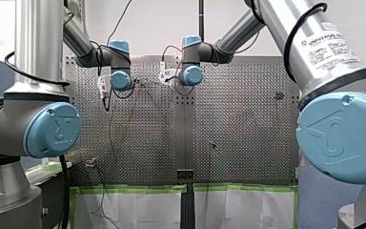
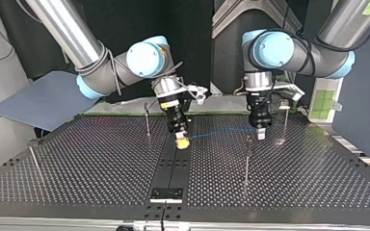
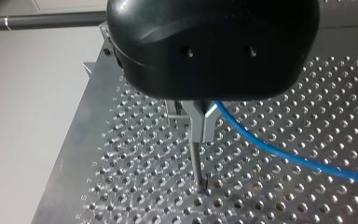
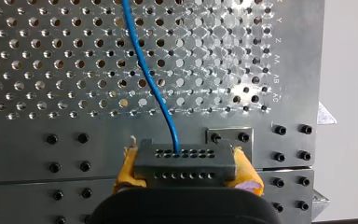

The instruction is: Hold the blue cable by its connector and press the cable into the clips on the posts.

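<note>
Top view shows the perforated table (image 2: 101, 163) with both arms reaching down over its far half. My right arm (image 2: 111, 72) enters at that view's left, with its wrist tilted toward the table's middle. My left arm (image 2: 294, 48) enters at the right, with its wrist vertical. The blue cable (image 2: 221, 131) spans the gap between the two tools, clear of the table surface.

Right gripper (image 2: 182, 142): clamped on the connector (image 4: 184, 161), a grey block held between the yellow pads (image 4: 126, 170). The cable leaves the block's top face.

Left gripper (image 2: 260, 134): the metal fingers (image 3: 208, 123) are drawn together, apparently pinching the cable just above a post (image 3: 196, 163). The cable exits beside one finger. The clip on that post is partly hidden by the fingers.

Step in hand, as judged: seating the cable at the first post. No post visibly carries the cable yet. The next move calls for a straight downward press by the left gripper while the right gripper holds the run taut, then a shift toward a further post (image 2: 147, 120).
</note>
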You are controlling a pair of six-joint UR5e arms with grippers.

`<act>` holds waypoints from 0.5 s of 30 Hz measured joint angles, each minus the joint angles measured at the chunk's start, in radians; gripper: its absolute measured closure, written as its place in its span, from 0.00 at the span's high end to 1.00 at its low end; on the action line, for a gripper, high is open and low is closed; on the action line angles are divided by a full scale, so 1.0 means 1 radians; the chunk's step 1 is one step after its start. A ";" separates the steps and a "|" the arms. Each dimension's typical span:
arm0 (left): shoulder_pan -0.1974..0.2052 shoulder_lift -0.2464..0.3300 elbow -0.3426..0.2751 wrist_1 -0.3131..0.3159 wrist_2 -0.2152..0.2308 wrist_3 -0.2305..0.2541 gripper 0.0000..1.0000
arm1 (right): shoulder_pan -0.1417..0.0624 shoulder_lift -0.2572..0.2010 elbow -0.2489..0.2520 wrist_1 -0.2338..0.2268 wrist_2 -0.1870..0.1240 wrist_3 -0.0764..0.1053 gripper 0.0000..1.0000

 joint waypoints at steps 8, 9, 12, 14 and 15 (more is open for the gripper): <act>0.007 0.000 0.002 0.001 0.002 0.000 0.01 | 0.003 0.004 -0.002 0.001 -0.010 0.000 0.00; 0.011 0.000 0.003 0.001 0.001 -0.001 0.01 | 0.004 0.005 -0.002 0.002 -0.010 0.000 0.00; 0.018 0.000 0.009 0.001 -0.001 -0.003 0.01 | 0.008 0.008 -0.005 0.002 -0.012 -0.001 0.00; 0.022 0.000 0.013 0.001 -0.001 -0.005 0.01 | 0.009 0.010 -0.006 0.003 -0.013 0.000 0.00; 0.024 0.000 0.016 0.000 -0.001 -0.007 0.01 | 0.009 0.010 -0.007 0.003 -0.013 0.000 0.00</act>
